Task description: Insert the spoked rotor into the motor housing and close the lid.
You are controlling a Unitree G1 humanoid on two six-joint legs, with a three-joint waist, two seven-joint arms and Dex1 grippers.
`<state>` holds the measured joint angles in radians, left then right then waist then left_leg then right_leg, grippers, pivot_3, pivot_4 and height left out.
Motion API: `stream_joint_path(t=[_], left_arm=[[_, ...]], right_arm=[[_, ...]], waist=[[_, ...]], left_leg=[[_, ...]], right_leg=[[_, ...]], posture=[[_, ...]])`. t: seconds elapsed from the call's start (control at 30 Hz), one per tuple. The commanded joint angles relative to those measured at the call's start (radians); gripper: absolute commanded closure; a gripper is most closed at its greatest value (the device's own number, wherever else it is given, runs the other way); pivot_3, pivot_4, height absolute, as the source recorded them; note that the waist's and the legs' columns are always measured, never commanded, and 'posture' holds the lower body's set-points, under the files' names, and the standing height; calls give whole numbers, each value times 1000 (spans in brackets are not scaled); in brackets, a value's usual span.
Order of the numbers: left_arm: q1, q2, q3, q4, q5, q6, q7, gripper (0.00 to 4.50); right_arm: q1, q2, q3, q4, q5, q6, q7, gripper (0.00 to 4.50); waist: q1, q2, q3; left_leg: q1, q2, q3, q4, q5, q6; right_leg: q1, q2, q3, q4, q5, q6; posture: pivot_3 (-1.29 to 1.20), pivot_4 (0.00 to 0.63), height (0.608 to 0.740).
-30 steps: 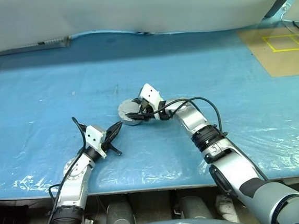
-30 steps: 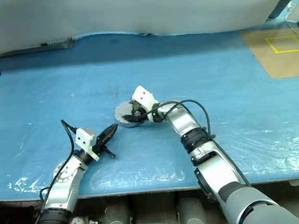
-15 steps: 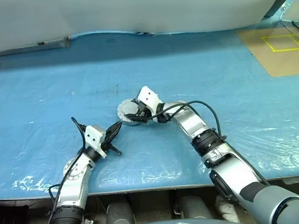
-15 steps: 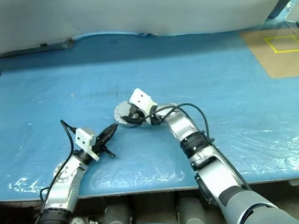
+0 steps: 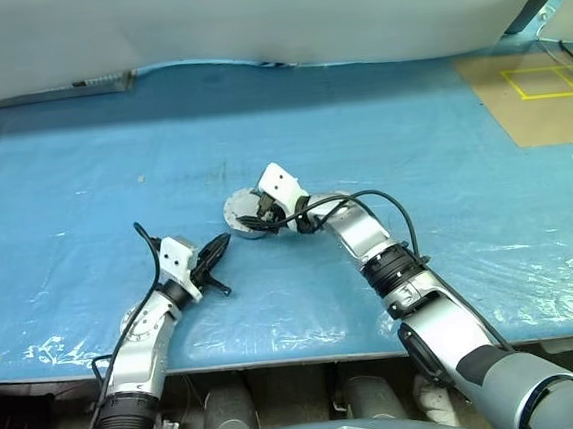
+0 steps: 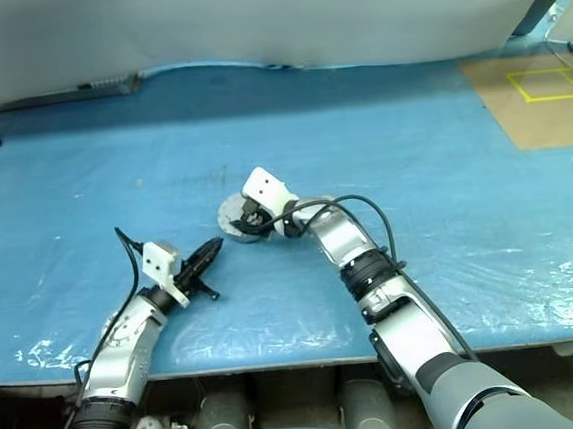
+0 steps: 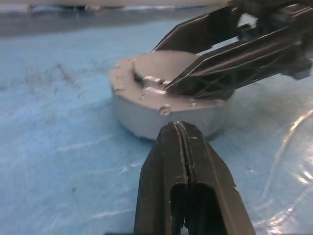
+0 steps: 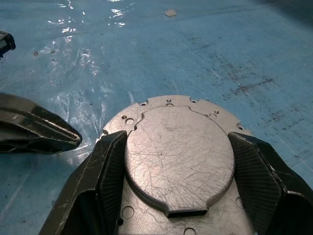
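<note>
The motor housing (image 5: 237, 217) is a short grey metal drum on the blue sheet at mid-table. The lid (image 8: 178, 147) lies flat on top of it, showing a plain scratched grey face with small holes round the rim. My right gripper (image 8: 176, 139) reaches over the drum from the right. Its two fingers (image 8: 110, 161) press against both sides of the lid's raised round plate. My left gripper (image 7: 177, 126) is shut and empty, its tip just short of the housing's side wall (image 7: 146, 115). It sits at the drum's near left (image 5: 225, 240). The spoked rotor is hidden.
A blue plastic sheet (image 5: 410, 133) covers the table. A brown board with yellow taped lines (image 5: 537, 92) lies at the far right. A white cloth wall (image 5: 249, 17) closes off the back. The table's front edge (image 5: 279, 361) runs just under my arms.
My right wrist has swung a little to the left over the drum, still holding the lid. The left gripper has rolled slightly and stays beside the drum.
</note>
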<state>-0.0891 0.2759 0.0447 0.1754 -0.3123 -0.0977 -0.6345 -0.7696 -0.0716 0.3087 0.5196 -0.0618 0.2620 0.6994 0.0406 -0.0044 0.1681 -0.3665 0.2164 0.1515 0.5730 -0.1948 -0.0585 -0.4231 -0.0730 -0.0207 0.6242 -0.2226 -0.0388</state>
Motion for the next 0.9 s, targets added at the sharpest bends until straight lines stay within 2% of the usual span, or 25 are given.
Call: stream_joint_path(t=[0.03,0.2,0.37,0.5,0.9], left_arm=[[-69,12,87,-77,-120,144,45,4500],[-184,36,153,-74,-263,445,89,4500],[-274,38,213,-83,-473,774,118,4500],[-328,9,240,-33,-510,830,145,4500],[-339,-33,163,18,-370,794,175,4500]], right_arm=[[5,-10,14,18,-20,19,-2,1554],[4,-7,15,23,-20,20,-5,1554],[2,-3,15,30,-22,18,-10,1554],[-3,-1,17,42,-26,10,-14,1554],[-6,-2,14,49,-25,2,-19,1554]], waist=[[0,0,0],[0,0,0],[0,0,0],[0,0,0],[1,0,0]], left_leg=[[0,0,0,0,0,0],[0,-1,0,0,0,0],[0,-2,0,0,0,-1],[0,-2,0,0,0,-1],[1,-2,-1,0,0,0]], right_leg=[[0,0,0,0,0,0],[1,0,0,0,0,0],[0,0,1,0,0,0],[0,0,1,0,0,0],[1,0,0,-1,0,0]], posture=[[0,150,740],[0,150,740],[0,150,740],[0,150,740],[0,150,740]])
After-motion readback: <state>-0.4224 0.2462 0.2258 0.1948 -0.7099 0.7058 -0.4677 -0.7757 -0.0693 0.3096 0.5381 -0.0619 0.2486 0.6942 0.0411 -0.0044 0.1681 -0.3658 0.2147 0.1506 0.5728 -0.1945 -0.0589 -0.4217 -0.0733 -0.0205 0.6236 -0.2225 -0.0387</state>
